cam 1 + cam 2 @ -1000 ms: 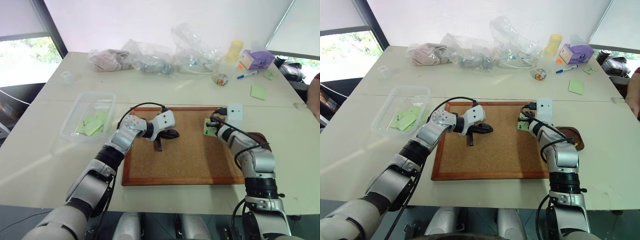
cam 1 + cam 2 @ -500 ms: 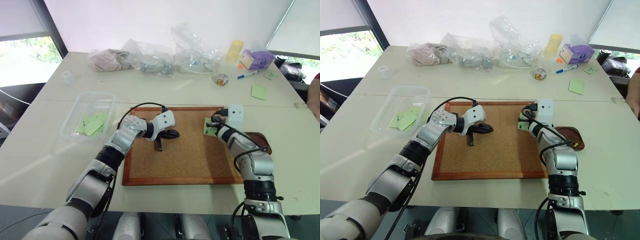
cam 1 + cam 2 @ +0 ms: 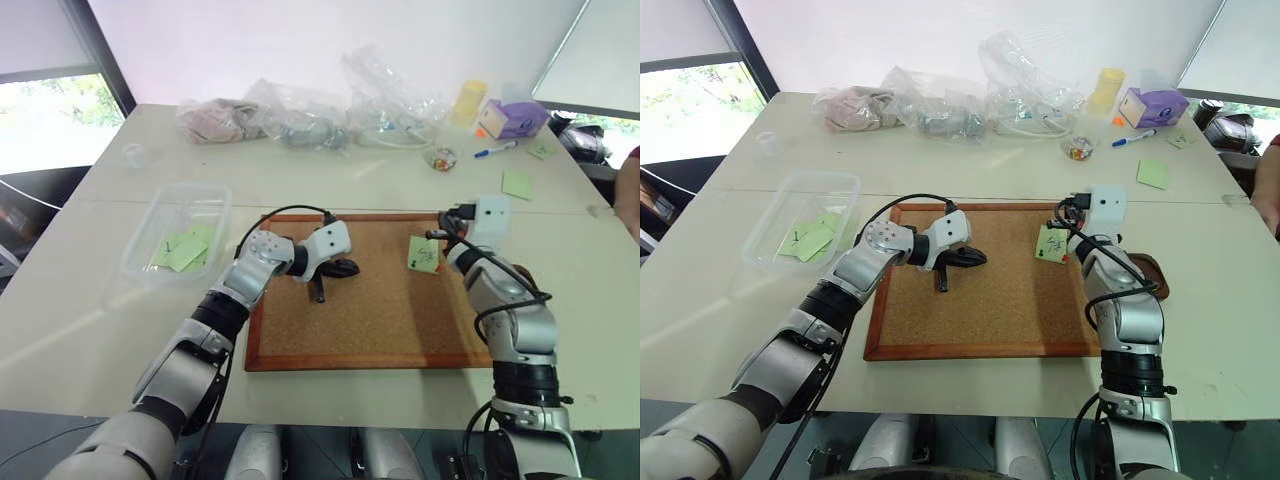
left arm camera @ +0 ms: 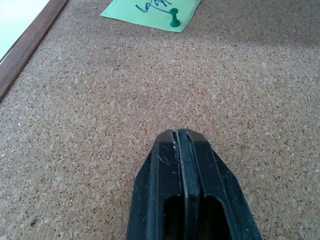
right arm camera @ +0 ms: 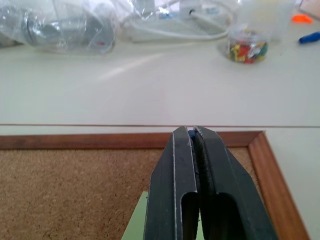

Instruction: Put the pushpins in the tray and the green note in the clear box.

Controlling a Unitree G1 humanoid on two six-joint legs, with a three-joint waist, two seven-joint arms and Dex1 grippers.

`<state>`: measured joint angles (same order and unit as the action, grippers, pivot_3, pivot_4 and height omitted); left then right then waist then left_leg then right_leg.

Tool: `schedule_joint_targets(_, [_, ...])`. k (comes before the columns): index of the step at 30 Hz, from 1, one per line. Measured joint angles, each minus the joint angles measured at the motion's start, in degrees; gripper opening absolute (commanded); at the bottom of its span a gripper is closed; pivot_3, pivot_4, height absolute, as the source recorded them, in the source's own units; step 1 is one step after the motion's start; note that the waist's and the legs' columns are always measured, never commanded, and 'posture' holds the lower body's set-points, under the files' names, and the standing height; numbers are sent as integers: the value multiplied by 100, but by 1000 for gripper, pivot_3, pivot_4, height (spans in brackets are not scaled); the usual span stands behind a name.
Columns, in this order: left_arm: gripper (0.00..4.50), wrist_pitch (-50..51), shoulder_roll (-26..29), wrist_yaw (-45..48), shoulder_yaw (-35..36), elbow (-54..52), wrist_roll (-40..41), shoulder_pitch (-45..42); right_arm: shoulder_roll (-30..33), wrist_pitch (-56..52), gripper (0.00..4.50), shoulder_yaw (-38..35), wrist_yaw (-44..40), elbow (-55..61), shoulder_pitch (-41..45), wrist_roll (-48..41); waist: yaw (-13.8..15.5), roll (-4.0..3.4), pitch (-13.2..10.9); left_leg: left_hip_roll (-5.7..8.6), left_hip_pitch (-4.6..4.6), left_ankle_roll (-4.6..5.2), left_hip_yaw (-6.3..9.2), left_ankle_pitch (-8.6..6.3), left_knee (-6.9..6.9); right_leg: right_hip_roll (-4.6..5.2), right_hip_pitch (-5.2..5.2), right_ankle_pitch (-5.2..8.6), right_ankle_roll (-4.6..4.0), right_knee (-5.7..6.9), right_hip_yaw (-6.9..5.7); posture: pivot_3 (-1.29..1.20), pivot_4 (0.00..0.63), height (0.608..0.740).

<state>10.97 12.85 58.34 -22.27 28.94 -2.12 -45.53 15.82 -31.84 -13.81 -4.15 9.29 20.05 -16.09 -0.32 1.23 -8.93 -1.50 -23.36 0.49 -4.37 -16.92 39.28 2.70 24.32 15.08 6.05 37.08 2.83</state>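
Head views: left gripper (image 3: 318,290), fingers pressed together and empty, rests on the corkboard (image 3: 370,330). Right gripper (image 3: 437,255), at the board's two o'clock corner, is closed just above the green note (image 3: 423,254). Clear box (image 3: 150,232) lies at nine o'clock; the tray (image 3: 1152,270) is partly hidden behind the right arm.

Left wrist view: a green pushpin (image 4: 174,22) stands in the note at twelve o'clock.

Right wrist view: closed fingers (image 5: 175,200) over the note's edge.

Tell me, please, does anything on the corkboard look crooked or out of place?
Yes, one thing. The green note near the right side of the corkboard sits askew, its edges not parallel with the wooden frame. A green and a red pushpin hold it there. Nothing looks spilled or damaged.
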Motion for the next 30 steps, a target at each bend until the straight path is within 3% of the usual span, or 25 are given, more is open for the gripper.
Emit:
schedule_joint_targets(5, [0,5,21,-7,1,-52,0,38,115,-411,77,-611,236,1509,-1241,-37,3,-1,3,-3,0,2,-1,-2,-3,-2,0,0,0,-7,1,0,150,737])
schedule_joint_targets(9, [0,98,53,-32,11,-116,-23,76,58,-763,77,-844,366,2049,-1909,-53,-39,-17,18,-4,14,2,-2,-1,-3,-4,-10,1,-1,-2,2,0,150,737])
schedule_joint_targets(26, [0,116,7,-60,10,-159,-67,103,-310,-948,77,-1113,812,1559,-2000,-42,-21,-23,23,-1,11,2,0,-2,-3,-4,-12,2,-3,-7,1,0,150,737])
schedule_joint_targets(29, [0,117,8,-65,10,-160,-67,104,-310,-956,890,-1169,833,1491,-2004,-45,-22,-23,23,-1,10,2,0,-2,-3,-4,-12,2,-3,-7,1,0,150,737])
schedule_joint_targets(30, [0,117,8,-66,10,-160,-66,104,-310,-956,1345,-1184,834,1480,-2003,-45,-22,-23,23,-1,10,2,0,-2,-3,-4,-12,2,-3,-7,1,0,150,737])
